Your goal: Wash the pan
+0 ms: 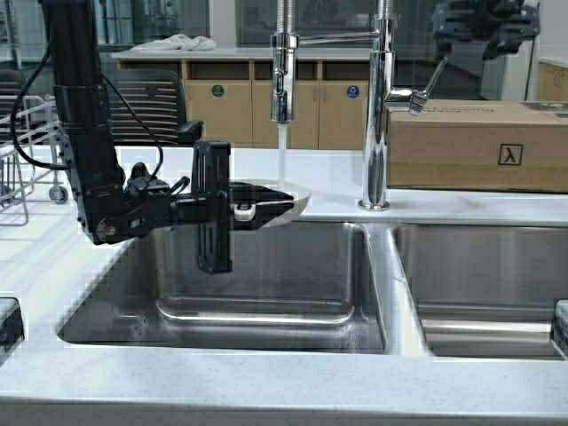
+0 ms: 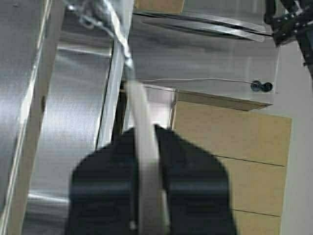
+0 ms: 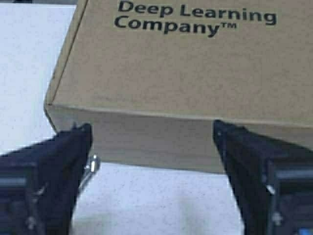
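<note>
The left arm reaches in from the left, forearm level over the sink, its tool (image 1: 266,210) turned sideways and clamped on the pan (image 1: 288,197) rim. The right arm is raised at the far right, its tool (image 3: 151,161) pointing down, fingers (image 3: 58,161) spread wide apart.

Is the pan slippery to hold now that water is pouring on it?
Probably a bit: the water stream lands on the pan, and wet smooth surfaces tend to slip. The left gripper pinches it edge-on, so it may tilt. It looks stiff and light.
</note>
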You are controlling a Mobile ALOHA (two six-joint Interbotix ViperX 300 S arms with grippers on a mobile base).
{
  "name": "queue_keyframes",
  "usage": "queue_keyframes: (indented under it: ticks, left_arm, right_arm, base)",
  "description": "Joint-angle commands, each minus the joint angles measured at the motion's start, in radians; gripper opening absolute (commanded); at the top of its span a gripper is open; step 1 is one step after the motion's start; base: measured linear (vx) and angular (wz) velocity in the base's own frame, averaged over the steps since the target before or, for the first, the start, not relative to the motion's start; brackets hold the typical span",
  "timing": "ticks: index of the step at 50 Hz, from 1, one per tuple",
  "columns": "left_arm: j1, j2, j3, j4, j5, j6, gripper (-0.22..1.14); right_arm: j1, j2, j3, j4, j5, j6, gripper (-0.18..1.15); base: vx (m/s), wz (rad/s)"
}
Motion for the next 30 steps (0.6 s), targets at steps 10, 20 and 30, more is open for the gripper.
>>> queue_keyframes:
  ticks: [10,20,30]
  left_arm:
    - [-0.003,-0.012,-0.015,0.0,-0.023,0.025,0.03]
    - [-0.005,-0.015,-0.014,0.0,-0.023,0.023,0.03]
    - [-0.005,-0.012,-0.015,0.002,-0.023,0.023,0.03]
  right_arm:
    - [-0.058,-0.114,0.06,-0.006,-0.038,0.005,1.02]
    - [-0.04,-0.043,0.06,-0.002,-0.02,0.008,0.58]
    - [0.015,0.012,0.031,0.0,-0.002,0.011,-0.06]
  base:
    - [0.0,-0.01]
    - [-0.01,-0.02]
    - [0.0,0.0]
